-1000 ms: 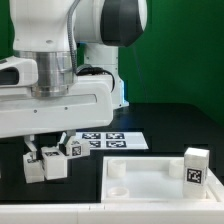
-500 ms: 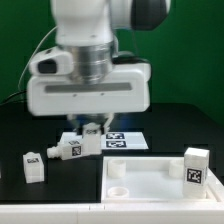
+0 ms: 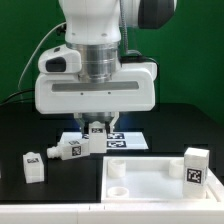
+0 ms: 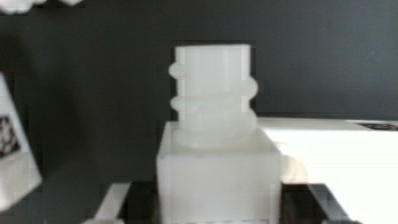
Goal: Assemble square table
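Observation:
The square table's top [image 3: 150,178] is a white slab with a raised rim, lying at the front of the exterior view's right. My gripper [image 3: 97,130] hangs above the table behind the slab's left end, shut on a white leg [image 3: 97,128]. In the wrist view that leg [image 4: 214,130] stands between my fingers [image 4: 128,196], block end in the jaws and its ridged peg pointing away. Two more legs rest at the exterior view's left, both lying down [image 3: 68,150]. Another leg [image 3: 197,166] stands at the slab's right end.
The marker board [image 3: 125,140] lies flat on the black table just behind the slab, under my gripper. A green backdrop closes the back of the scene. A round socket [image 3: 117,170] shows in the slab's near left corner.
My arm has carried one leg up from the group at the exterior view's left and moved it right, to above the marker board. Two legs stay behind there.

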Robot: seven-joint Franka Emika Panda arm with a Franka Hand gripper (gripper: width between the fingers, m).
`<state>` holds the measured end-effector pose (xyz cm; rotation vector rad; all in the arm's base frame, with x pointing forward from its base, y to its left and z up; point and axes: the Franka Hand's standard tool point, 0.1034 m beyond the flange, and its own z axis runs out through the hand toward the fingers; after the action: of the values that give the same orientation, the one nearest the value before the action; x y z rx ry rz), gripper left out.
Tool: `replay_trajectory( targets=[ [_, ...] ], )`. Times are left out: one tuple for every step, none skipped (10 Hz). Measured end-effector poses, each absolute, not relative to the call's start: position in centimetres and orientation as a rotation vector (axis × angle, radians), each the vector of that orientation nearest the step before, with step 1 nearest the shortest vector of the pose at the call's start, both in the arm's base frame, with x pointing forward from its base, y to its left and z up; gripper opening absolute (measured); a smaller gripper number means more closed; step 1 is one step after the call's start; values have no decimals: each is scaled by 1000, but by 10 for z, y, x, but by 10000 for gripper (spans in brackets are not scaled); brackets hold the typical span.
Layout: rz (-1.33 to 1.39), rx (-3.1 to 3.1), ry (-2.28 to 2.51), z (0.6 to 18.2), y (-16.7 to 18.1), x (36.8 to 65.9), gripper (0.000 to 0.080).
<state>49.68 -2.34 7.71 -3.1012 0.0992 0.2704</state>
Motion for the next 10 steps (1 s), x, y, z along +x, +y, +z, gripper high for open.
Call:
replay_trajectory(
  targets=[
    [288,-3096,108,76,-9,479,282],
    [279,-3095,120,72,7,450,282],
    [262,-3109,167,64,21,428,282],
    [260,-3116,168,59,30,418,282],
    [266,-3112,139,61,26,423,282],
    [258,-3113,150,61,24,425,282],
    [259,-3113,152,59,26,423,282],
    [242,-3114,185,49,29,413,282],
    [246,-3118,193,37,32,401,282],
    [259,-3119,210,26,32,395,282]
  ],
)
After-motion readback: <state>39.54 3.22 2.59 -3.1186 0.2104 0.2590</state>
